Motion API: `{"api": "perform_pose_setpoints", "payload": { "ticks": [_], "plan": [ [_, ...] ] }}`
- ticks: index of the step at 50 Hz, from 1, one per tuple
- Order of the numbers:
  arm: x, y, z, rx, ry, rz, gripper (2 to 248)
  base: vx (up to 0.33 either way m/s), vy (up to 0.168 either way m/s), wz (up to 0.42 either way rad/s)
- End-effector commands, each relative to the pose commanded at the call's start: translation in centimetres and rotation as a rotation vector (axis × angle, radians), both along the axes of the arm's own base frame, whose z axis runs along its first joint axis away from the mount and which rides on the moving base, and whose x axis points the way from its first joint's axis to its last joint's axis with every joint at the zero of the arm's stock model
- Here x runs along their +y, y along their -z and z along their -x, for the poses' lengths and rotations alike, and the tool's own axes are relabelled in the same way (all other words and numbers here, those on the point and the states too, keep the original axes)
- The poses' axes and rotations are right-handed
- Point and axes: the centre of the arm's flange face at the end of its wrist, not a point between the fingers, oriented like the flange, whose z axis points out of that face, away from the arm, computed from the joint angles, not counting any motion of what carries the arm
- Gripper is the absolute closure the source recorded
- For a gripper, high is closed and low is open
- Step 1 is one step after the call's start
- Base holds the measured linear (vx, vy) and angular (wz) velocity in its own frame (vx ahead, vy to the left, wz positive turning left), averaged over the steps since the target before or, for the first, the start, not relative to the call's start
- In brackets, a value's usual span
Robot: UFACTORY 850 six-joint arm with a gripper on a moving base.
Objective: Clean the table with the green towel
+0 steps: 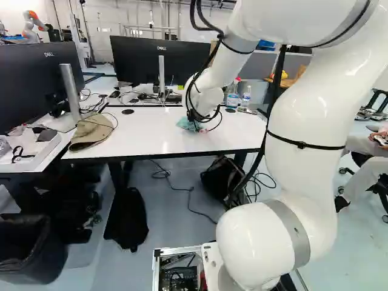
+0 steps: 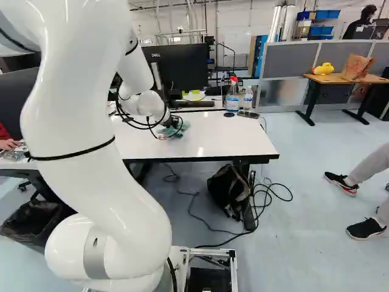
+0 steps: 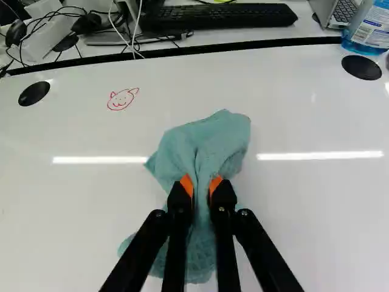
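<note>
Currently, claw (image 2: 172,124) holds green towel (image 3: 213,143) pinched on worktop (image 3: 316,219). Red doodle (image 3: 123,99), spray bottle (image 2: 232,99): both beyond towel.

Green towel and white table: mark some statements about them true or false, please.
1. The fingers hold the green towel between them. True.
2. The towel hangs over an edge of the white table. False: it lies on the tabletop, away from the edges.
3. A small red drawing shows on the table, uncovered. True.
4. The towel covers that drawing's face. False: towel and drawing are apart.
</note>
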Motion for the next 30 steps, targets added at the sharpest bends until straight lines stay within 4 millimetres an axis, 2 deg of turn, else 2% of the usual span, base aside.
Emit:
{"api": "perform_pose_setpoints", "payload": {
  "ticks": [30],
  "plan": [
    [0.02,0.31,0.31,0.049,-0.003,0.001,203,0.000,0.000,0.000]
  ]
}}
